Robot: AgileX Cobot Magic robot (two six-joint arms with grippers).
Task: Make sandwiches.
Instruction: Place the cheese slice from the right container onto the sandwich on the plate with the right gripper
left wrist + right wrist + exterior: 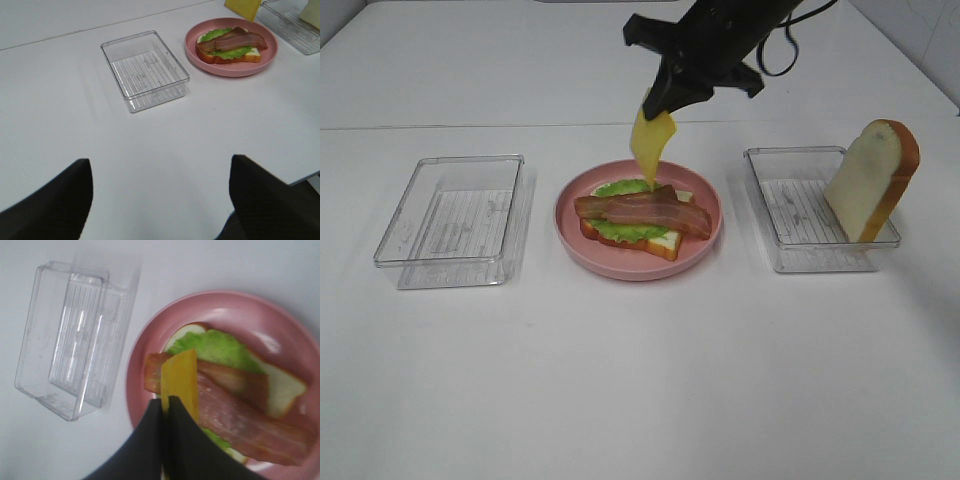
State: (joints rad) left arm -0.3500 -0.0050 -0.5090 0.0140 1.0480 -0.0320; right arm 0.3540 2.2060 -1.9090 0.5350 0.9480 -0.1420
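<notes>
On the pink plate (705, 240) lies one bread slice (662, 243) with green lettuce (630, 231) and bacon strips (645, 210) on top. My right gripper (660, 100) is shut on a yellow cheese slice (652, 140) that hangs above the plate's far side. In the right wrist view the cheese (180, 377) hangs over the bacon (250, 412). A second bread slice (873, 180) leans upright in the right clear tray (800, 255). My left gripper (160, 200) is open, high over bare table near the front; the open sandwich (230, 46) shows in its view.
An empty clear tray (450, 215) sits left of the plate, also in the left wrist view (145, 70) and the right wrist view (70, 340). The table is white, with a seam line along the back.
</notes>
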